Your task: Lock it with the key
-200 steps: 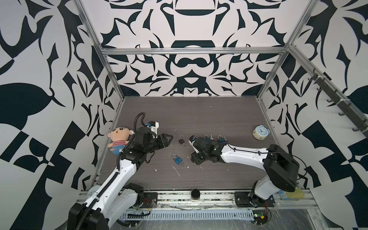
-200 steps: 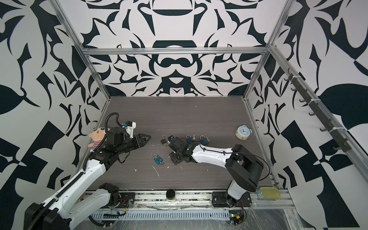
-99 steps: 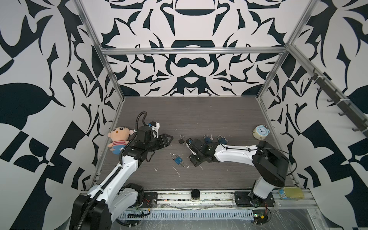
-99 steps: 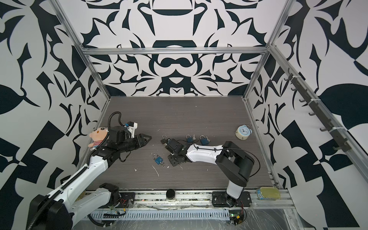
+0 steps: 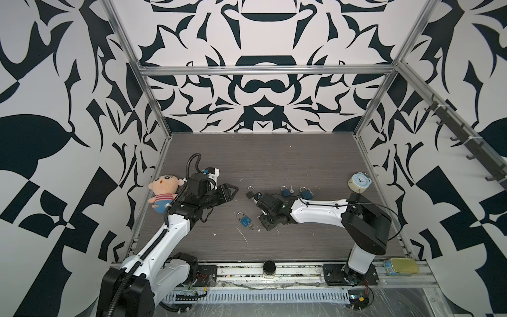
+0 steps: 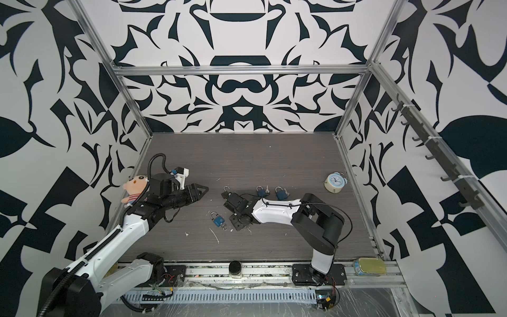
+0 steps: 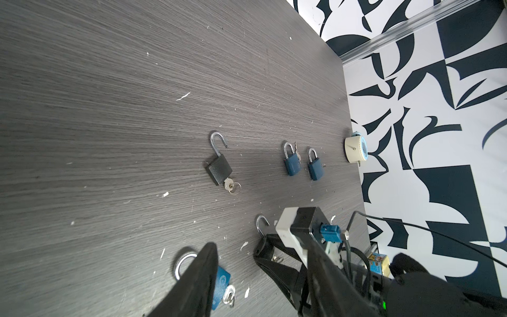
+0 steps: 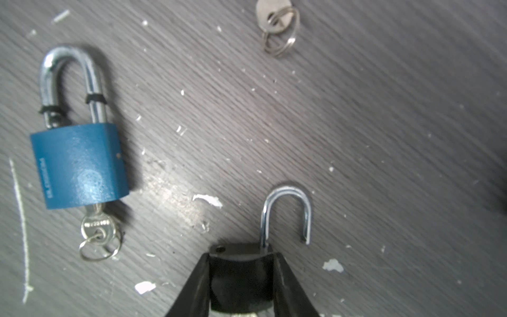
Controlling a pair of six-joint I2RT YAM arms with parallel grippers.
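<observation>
My right gripper (image 8: pixel 241 258) is shut on the body of a small black padlock (image 8: pixel 238 249) lying on the table. Its steel shackle (image 8: pixel 288 208) stands swung open; the same shackle (image 7: pixel 262 226) shows in the left wrist view. In both top views this gripper (image 5: pixel 261 218) (image 6: pixel 232 216) is low at mid-table. A second black padlock (image 5: pixel 249 193) (image 7: pixel 218 168), also unlatched, lies just beyond with a key (image 7: pixel 230 186) (image 8: pixel 271 15) in it. A blue padlock (image 5: pixel 245 220) (image 8: pixel 79 164) with key (image 8: pixel 97 226) lies beside. My left gripper (image 5: pixel 233 190) (image 7: pixel 260 274) hovers open and holds nothing.
Two more blue padlocks (image 5: pixel 285 192) (image 5: pixel 306 193) lie behind the right arm. A pale alarm clock (image 5: pixel 358 181) stands at the right wall and a plush doll (image 5: pixel 164 192) at the left wall. A tin (image 5: pixel 401 266) rests on the front rail.
The right gripper's jaws have closed in on the black padlock's body. The right arm's elbow has swung. The left arm has barely moved.
</observation>
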